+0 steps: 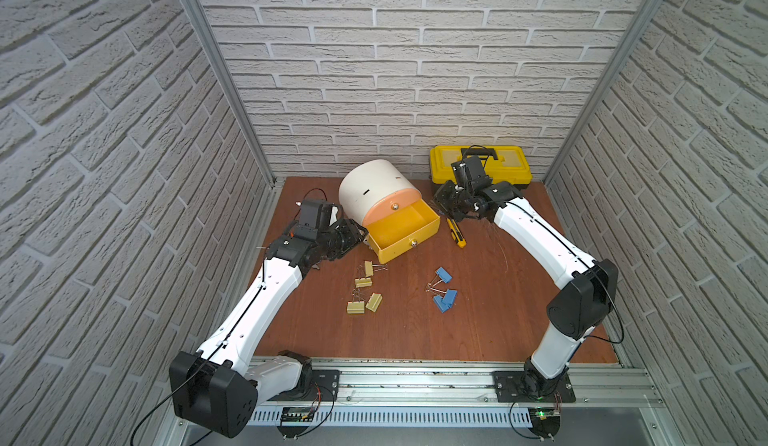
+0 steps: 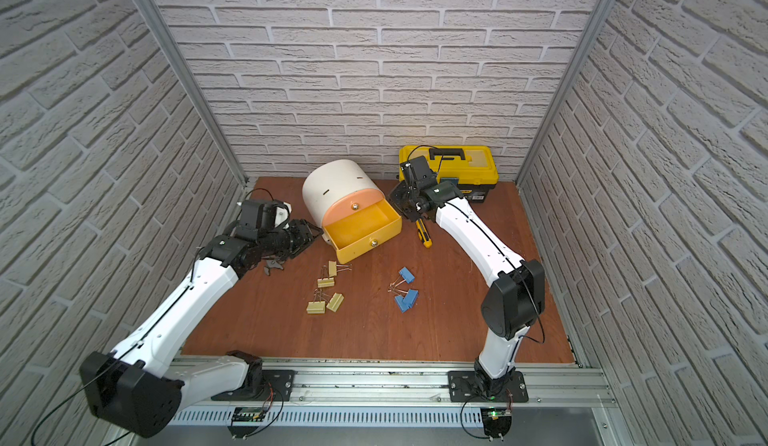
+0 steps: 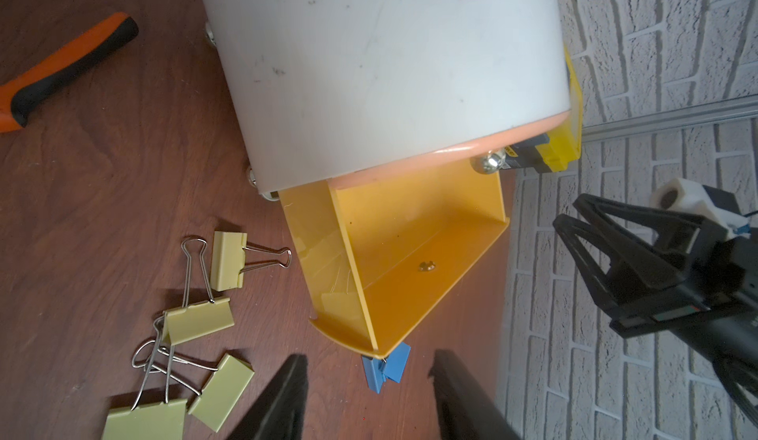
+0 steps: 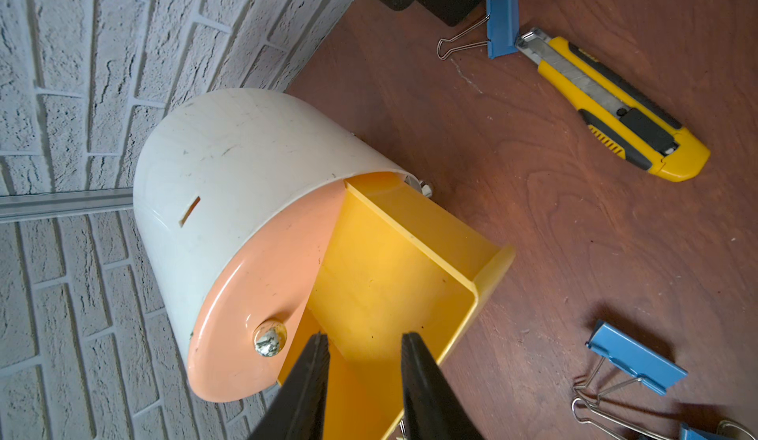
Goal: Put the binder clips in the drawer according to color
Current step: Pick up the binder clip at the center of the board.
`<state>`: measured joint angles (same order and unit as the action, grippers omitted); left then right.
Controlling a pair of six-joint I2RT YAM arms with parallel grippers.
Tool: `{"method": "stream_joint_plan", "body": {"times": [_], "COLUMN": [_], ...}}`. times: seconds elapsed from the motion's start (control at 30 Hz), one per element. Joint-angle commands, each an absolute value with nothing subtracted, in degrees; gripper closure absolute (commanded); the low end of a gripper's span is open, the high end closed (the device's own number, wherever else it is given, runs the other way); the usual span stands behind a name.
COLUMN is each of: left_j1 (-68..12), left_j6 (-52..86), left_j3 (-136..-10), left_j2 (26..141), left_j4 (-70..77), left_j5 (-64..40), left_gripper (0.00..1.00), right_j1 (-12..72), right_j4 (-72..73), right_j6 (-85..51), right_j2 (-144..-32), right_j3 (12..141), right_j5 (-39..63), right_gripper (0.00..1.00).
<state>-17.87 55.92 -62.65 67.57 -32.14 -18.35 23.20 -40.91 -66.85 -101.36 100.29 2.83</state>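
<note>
Flanking the white cabinet [image 1: 376, 186], both grippers are held well above the table [image 1: 478, 306]. Its yellow drawer [image 1: 401, 231] is pulled out and looks empty, though the inner corners are hard to see. The right gripper [image 4: 365, 380] hovers at the drawer's open top, jaws parted narrowly with nothing between them, beside the peach front's knob [image 4: 269, 338]. The left gripper [image 3: 369, 393] stands apart from the drawer's other side, jaws likewise part open and bare. Yellow binder clips [image 1: 363, 288] lie just beside it; blue binder clips [image 1: 444, 292] lie farther off, one by the utility knife [image 4: 611, 105].
</note>
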Motion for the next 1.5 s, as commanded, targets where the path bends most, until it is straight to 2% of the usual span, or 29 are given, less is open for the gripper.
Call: {"method": "stream_joint_plan", "body": {"times": [0.0,0.4,0.6,1.2,1.47], "left_j1": [-17.4,-16.6,-14.5,-13.2,-20.4], "left_j6": [54.9,54.5,54.5,60.5,67.2], "left_j3": [-63.1,-62.7,-59.9,-41.5,-32.5], "left_j2": [66.4,64.2,60.2,49.5,48.1], "left_j4": [-30.4,-32.3,-35.0,-34.3,-28.9], "left_j5": [-18.6,-17.3,-16.9,-16.8,-13.8], "left_gripper": [0.46,0.46,0.46,0.46,0.46], "right_j1": [22.6,17.3,15.0,14.7,15.2], "right_j4": [-39.1,-34.6,-37.7,-33.1,-32.3], "right_j6": [-66.4,-61.3,-57.7,-54.9,-51.9], "right_j2": [-99.5,-94.7,-94.2,-81.2,-76.4], "right_j3": [99.3,92.8,89.6,57.0,45.8], "right_j5": [2.2,2.5,1.4,5.6,9.2], "right_gripper": [0.66,0.63,0.59,0.54,0.51]}}
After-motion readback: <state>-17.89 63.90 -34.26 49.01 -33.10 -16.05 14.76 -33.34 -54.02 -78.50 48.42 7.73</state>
